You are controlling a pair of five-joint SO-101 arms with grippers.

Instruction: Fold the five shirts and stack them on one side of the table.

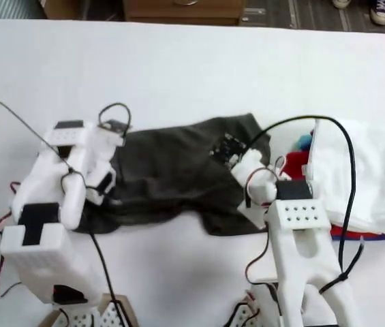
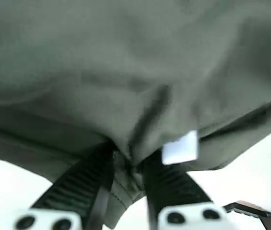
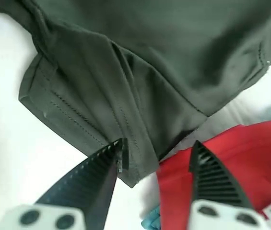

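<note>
Left wrist view: left gripper [image 2: 128,160] clamps the dark green shirt [image 2: 125,72]; right gripper [image 3: 158,148], open at its hem [image 3: 77,122], should bite deep before both lift.

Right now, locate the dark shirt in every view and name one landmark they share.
High view: dark shirt spread across the middle of the white table, between the two arms.
Left wrist view: dark shirt directly ahead, a fold pinched in the left gripper.
Right wrist view: dark shirt ahead, its hemmed corner inside the open right gripper.
Shared landmark: the white table under it; the red shirt beside it links high and right wrist views.
</note>
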